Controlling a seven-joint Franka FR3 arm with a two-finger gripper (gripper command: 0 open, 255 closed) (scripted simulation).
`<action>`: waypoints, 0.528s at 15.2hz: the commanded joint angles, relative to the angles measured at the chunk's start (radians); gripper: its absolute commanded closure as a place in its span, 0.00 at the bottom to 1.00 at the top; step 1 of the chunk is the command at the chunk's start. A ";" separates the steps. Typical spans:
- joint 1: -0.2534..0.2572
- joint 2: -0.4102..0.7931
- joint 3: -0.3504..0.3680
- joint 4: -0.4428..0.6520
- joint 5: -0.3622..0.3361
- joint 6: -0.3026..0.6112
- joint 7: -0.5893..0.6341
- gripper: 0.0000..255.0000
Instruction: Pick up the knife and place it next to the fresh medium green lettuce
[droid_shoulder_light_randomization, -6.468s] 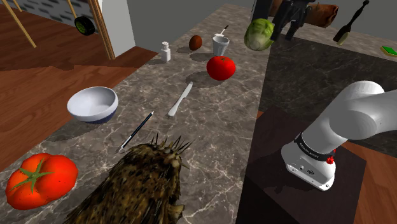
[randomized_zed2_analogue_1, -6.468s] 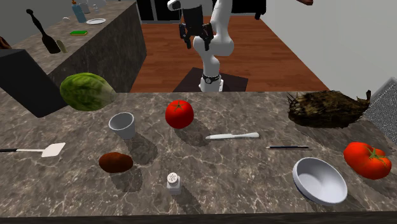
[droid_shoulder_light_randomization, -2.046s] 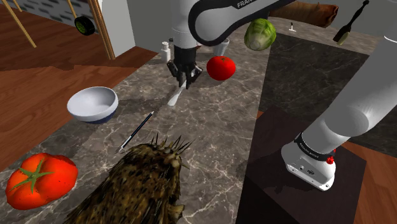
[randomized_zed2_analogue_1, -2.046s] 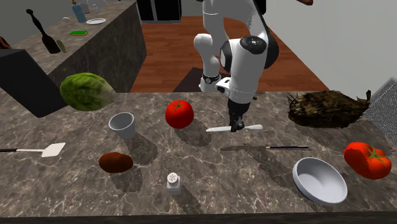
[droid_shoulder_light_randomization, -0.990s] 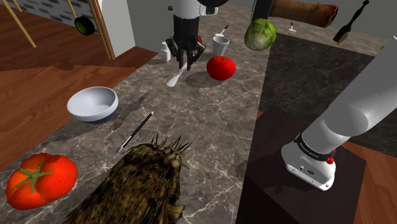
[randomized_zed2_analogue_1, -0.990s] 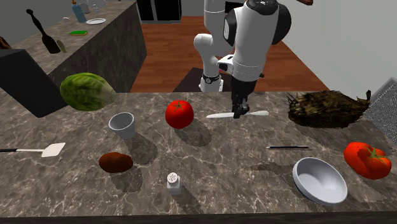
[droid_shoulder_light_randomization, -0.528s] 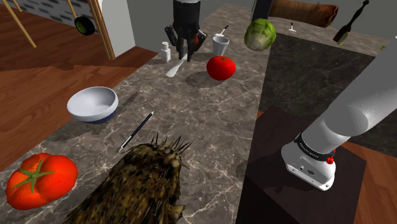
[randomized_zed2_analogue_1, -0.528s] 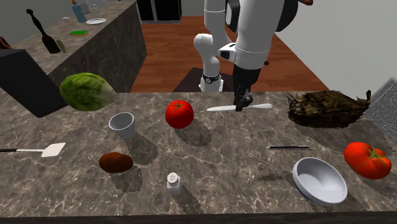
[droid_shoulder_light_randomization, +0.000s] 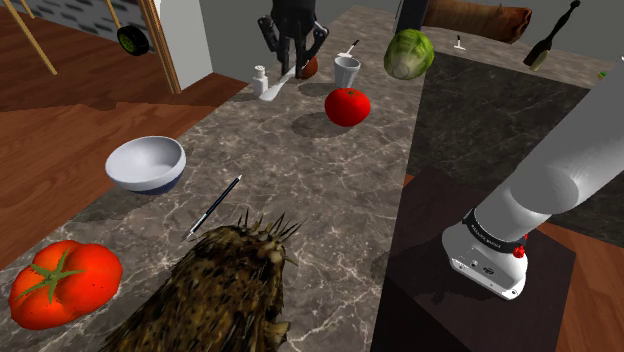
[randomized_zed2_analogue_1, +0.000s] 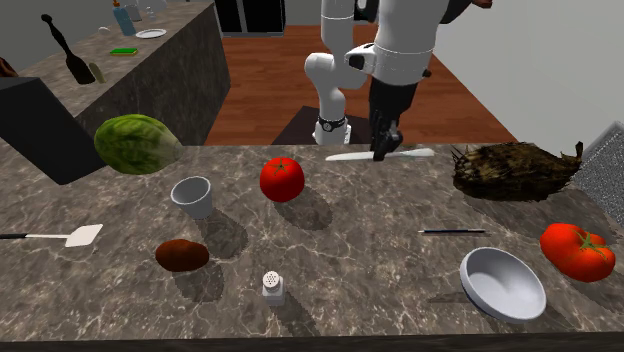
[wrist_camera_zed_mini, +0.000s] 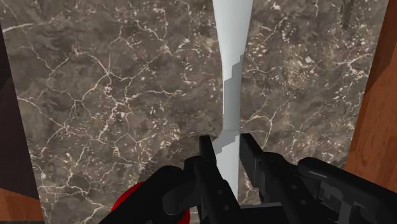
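In the pincer (randomized_zed2_analogue_1: 383, 148), clenched about its middle, hangs the pale knife (randomized_zed2_analogue_1: 350, 156), level and clear of the surface (randomized_zed2_analogue_1: 330, 262) — higher than half a second ago. The lift looks done; the lettuce (randomized_zed2_analogue_1: 138, 143) sits well away from the pincer, past the tomato (randomized_zed2_analogue_1: 282, 179) — the carry comes next.

Black gripper (droid_shoulder_light_randomization: 292, 66) near the far end of the marble counter (droid_shoulder_light_randomization: 330, 190), fingers closed on a white knife (droid_shoulder_light_randomization: 274, 87) that slants down from them toward the view's left. The knife's low end is just beside a small white shaker (droid_shoulder_light_randomization: 260, 80). A brown lump (droid_shoulder_light_randomization: 309, 67) sits behind the gripper, with a grey cup (droid_shoulder_light_randomization: 347, 72) beside it. Red tomato (droid_shoulder_light_randomization: 347, 106) is nearer, green lettuce (droid_shoulder_light_randomization: 408, 53) further right. White bowl (droid_shoulder_light_randomization: 146, 163), black pen (droid_shoulder_light_randomization: 214, 207), big tomato (droid_shoulder_light_randomization: 64, 283) and a spiky brown mass (droid_shoulder_light_randomization: 220, 295) sit near the camera. Stand (droid_shoulder_light_randomization: 440, 215) at lower right.
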 joint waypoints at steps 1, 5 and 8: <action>0.001 -0.002 0.001 0.025 0.001 -0.027 0.001 1.00; 0.003 0.007 0.003 0.088 -0.004 -0.083 0.005 1.00; -0.031 -0.052 -0.025 0.033 0.030 -0.076 -0.059 1.00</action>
